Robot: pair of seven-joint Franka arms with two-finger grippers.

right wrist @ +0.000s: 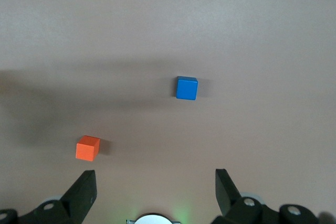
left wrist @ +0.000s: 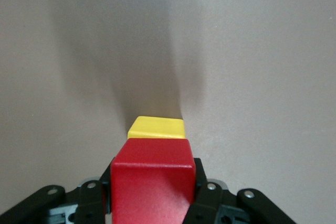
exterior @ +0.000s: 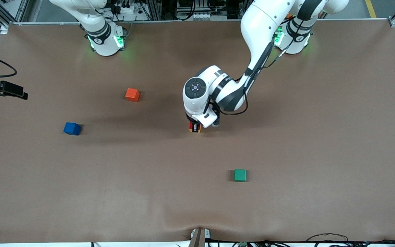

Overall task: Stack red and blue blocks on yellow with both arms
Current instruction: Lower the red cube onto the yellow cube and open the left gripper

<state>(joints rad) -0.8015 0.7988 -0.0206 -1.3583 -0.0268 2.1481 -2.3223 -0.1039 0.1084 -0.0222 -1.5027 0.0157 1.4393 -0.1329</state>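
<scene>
Left pincer (left wrist: 152,203) is clamped on the red cube (left wrist: 152,184), directly over the yellow cube (left wrist: 156,128) at mid-desk (exterior: 286,154); contact between the two cubes cannot be confirmed. Right pincer (right wrist: 155,192) hangs high with jaws wide and empty, the arm waiting. Blue cube (exterior: 71,128) sits toward the right arm's end, nearer the front camera than the orange-red cube (exterior: 132,95).
</scene>
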